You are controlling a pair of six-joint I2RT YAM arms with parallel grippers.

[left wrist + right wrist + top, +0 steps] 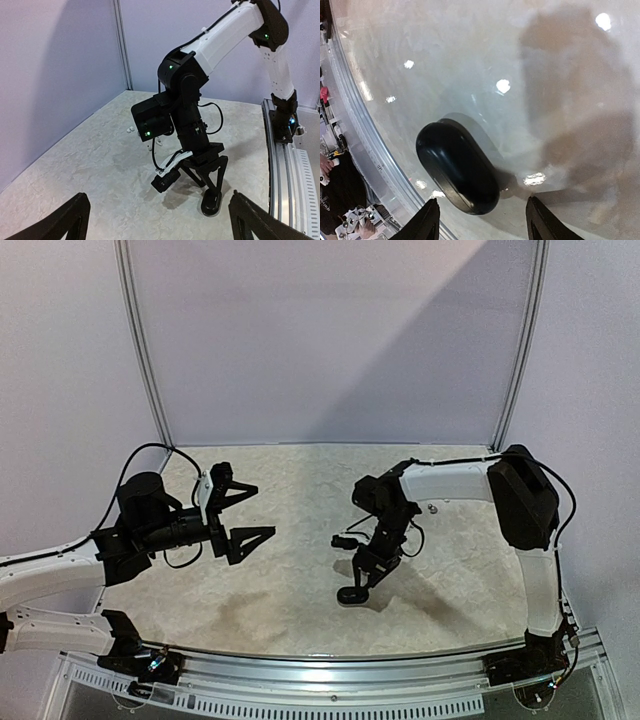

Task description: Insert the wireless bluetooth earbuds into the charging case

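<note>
**Pale marbled table (300, 480) with a case and loose earbuds on it**
A black oval charging case (457, 167) lies flat on the table near its front edge, slightly right of centre, and casts a soft shadow. A few tiny white earbuds (131, 130) lie scattered farther back, well apart from the case.

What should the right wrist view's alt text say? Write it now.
A black oval charging case sits on the glossy pale table, just beyond the right gripper, whose two dark fingertips stand apart at the bottom edge.
</note>
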